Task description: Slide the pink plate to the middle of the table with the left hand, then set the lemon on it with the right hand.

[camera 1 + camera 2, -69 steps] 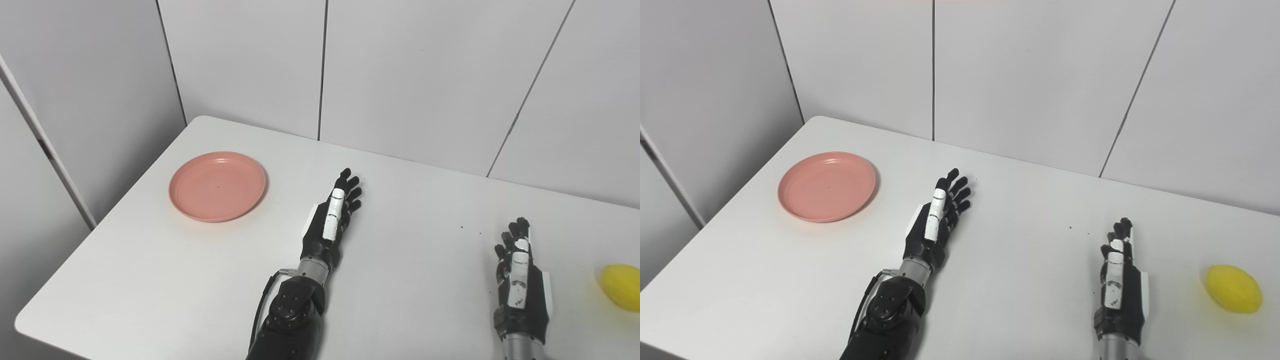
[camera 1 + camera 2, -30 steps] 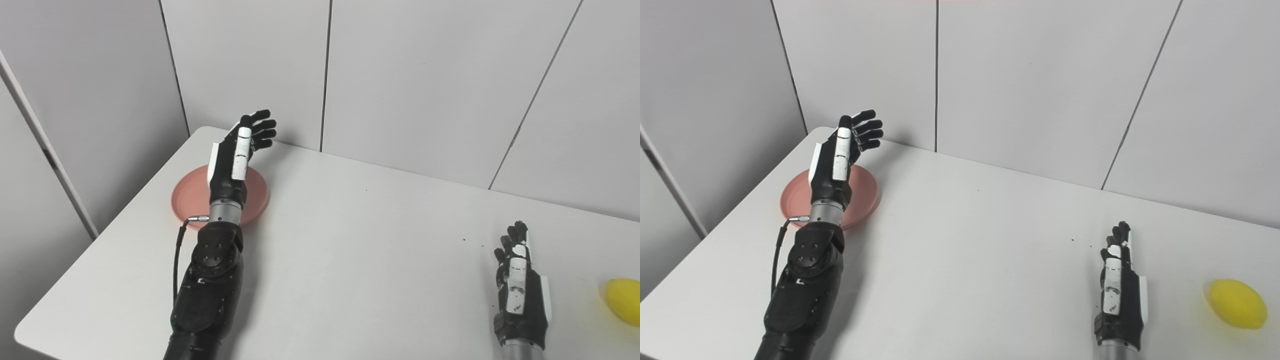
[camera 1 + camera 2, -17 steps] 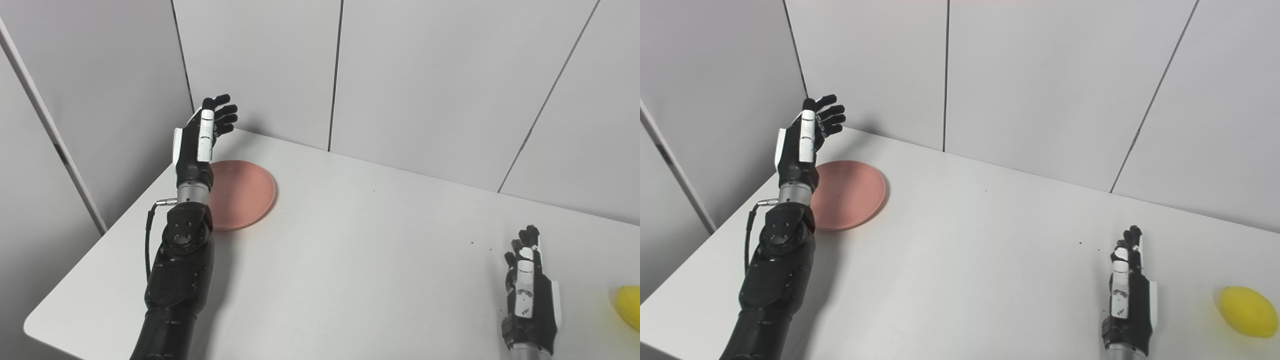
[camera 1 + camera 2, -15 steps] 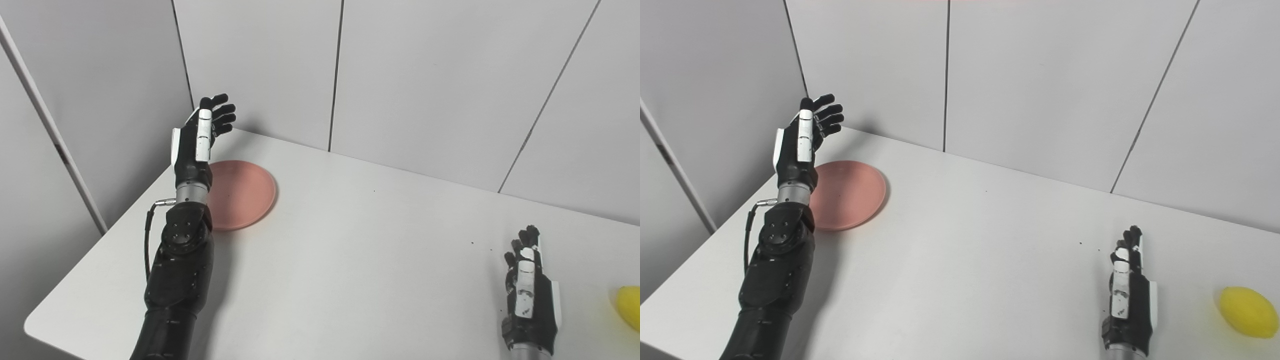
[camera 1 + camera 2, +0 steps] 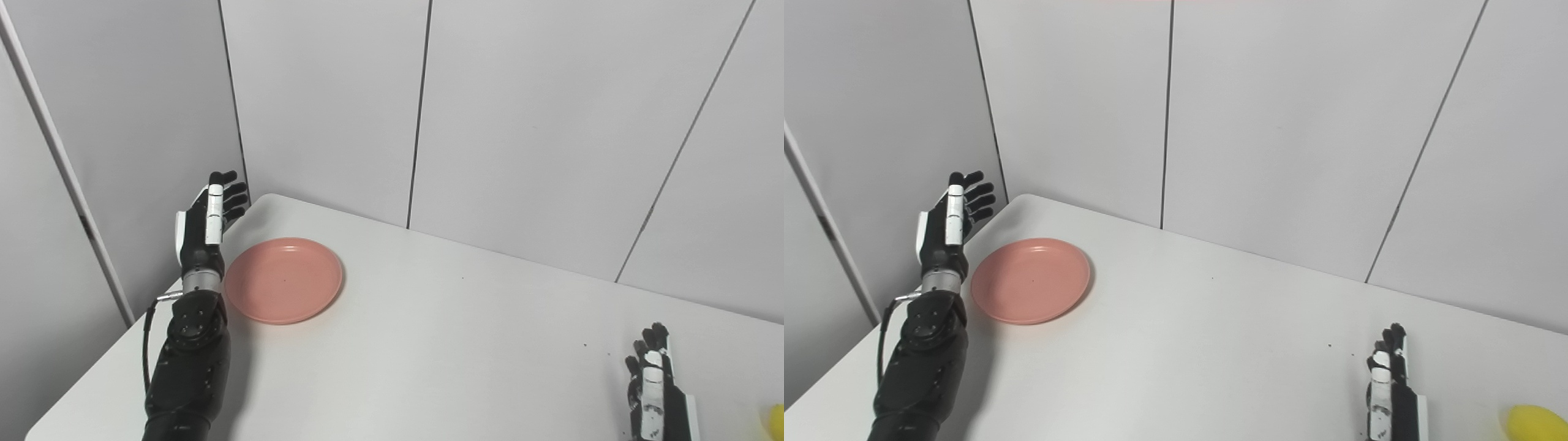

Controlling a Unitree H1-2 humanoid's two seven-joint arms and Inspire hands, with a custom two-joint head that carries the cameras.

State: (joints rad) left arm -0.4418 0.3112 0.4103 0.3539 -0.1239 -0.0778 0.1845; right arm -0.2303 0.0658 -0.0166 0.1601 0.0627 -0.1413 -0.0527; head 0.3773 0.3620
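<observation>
A round pink plate lies flat near the table's far left corner. My left hand is raised just to the left of the plate, over the table's left edge, open with its fingers spread and pointing up; it holds nothing. Low at the right, my right hand stands edge-on above the table, open and empty. The yellow lemon sits on the table to the right of that hand, cut off by the picture's bottom edge.
The white table meets grey wall panels at the back and on the left. Its left edge runs close beside my left forearm. A few dark specks dot the tabletop near the right hand.
The camera has tilted up, shifting the whole scene down. My left hand has swung from over the plate's left part to beside its left rim. The plate, lemon and right hand stay put.
</observation>
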